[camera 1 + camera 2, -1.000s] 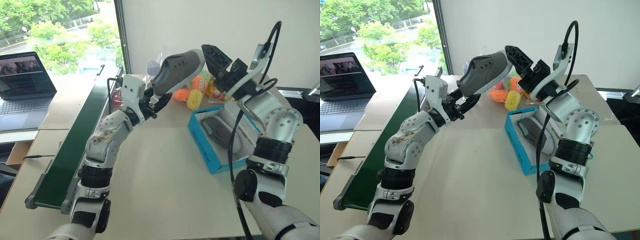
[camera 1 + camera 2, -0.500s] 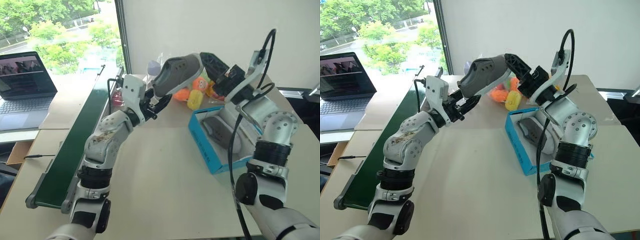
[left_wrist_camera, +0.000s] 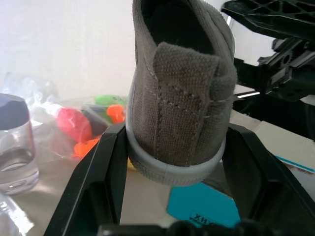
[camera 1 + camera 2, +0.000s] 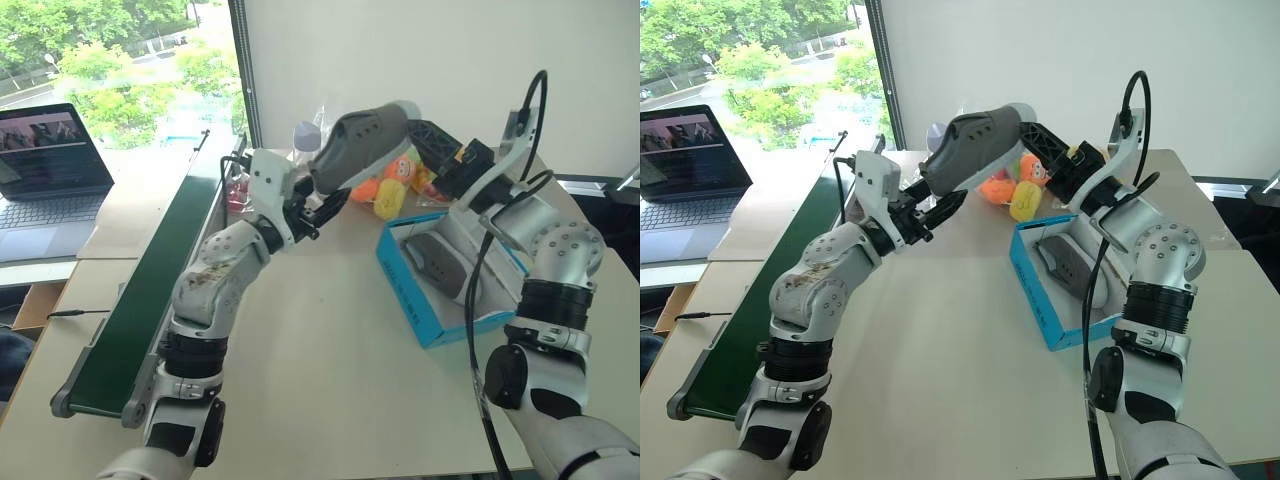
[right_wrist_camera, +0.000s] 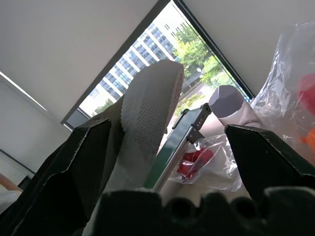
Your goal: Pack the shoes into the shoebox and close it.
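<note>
The right gripper (image 4: 1035, 135), jaws spread, had been lowered around the toe of the shoe (image 4: 970, 142) pinched at its heel by the left gripper (image 4: 930, 205); a handover toward the box (image 4: 1035, 290) seemed near.

Black print is seen on the blue shoebox (image 3: 202, 212) wall, but no word or number can be made out.

Office/lab: laptop (image 4: 45, 165), conveyor belt (image 4: 150, 290), big window (image 4: 120, 70).
</note>
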Robot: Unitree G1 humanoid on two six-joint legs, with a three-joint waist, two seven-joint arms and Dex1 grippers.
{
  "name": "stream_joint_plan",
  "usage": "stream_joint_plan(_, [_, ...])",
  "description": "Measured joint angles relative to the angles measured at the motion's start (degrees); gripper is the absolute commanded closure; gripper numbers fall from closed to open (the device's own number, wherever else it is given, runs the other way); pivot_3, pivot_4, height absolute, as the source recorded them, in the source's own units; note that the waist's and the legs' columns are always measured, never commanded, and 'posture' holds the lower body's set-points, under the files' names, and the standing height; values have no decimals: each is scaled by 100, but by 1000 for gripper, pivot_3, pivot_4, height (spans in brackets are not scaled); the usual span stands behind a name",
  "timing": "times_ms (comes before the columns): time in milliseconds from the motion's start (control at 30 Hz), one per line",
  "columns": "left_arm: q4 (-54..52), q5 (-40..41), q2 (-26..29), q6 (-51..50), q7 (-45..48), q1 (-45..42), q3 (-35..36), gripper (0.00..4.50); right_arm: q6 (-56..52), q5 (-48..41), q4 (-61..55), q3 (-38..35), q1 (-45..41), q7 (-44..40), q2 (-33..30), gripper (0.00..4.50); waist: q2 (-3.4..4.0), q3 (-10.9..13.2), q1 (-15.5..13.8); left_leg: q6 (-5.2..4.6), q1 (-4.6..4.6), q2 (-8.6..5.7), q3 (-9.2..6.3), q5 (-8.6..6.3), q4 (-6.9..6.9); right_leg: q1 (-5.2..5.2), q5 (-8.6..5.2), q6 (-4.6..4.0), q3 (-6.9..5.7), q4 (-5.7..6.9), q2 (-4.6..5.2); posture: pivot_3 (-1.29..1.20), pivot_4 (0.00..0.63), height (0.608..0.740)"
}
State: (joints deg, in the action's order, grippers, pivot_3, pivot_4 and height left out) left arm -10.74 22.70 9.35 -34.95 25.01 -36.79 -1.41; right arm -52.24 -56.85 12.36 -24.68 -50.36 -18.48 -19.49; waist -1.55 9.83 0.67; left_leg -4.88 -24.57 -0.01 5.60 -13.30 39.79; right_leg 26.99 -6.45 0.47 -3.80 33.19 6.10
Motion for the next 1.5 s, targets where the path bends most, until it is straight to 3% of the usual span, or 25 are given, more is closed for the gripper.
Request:
stream_joint_plan(233, [0,-12,-191,0,-91,-90,-78,2079,123,-1,-57,25,0,21,213,0,0,0,3,0,0,0,0,0,0,0,0,1,0,0,0,0,150,740])
stream_joint_plan(400, [10,-19,-168,0,-94,-103,-100,2084,127,-39,-120,70,0,31,343,1246,0,0,1,0,0,0,-1,0,1,0,0,0,0,1,0,0,150,740])
stream_joint_plan(667, [6,-39,44,-31,-99,-95,-103,2084,126,-67,-194,177,-3,38,363,3919,0,0,3,0,1,0,-1,0,1,0,0,1,-1,2,-1,0,150,740])
stream_joint_plan(700, [-13,-33,74,-51,-98,-77,-103,1625,130,-47,-194,215,-7,23,355,4054,0,0,4,0,1,0,-1,0,1,0,0,1,0,2,0,0,150,740])
stream_joint_plan(733, [-45,-23,103,-74,-98,-54,-103,1146,132,-18,-193,254,-11,4,336,4085,0,0,6,0,1,0,-1,0,1,0,1,0,0,1,0,0,150,740])
stream_joint_plan(867, [-448,246,441,-285,84,212,67,0,303,279,-80,318,-106,-5,11,4123,1,1,4,0,1,1,-1,0,1,1,0,1,-1,1,0,0,150,740])
stream_joint_plan(1167, [-521,326,1227,-434,466,307,221,0,439,877,-94,618,-375,-411,-858,4141,1,1,-12,0,1,0,-2,0,1,0,-2,3,-1,-2,-1,0,150,740])
stream_joint_plan(1400, [-263,107,1377,-191,756,307,-35,0,88,2146,-1041,2609,-27,-1841,-2812,4141,1,1,-41,-4,-1,-1,0,-3,3,0,-7,7,-1,-9,3,0,150,740])
stream_joint_plan(1500, [-217,7,1377,-100,871,307,-202,0,77,2608,-1130,3229,231,-2311,-3142,4141,0,1,-56,-4,-1,-1,5,-3,6,1,-6,8,3,-9,3,0,150,740])
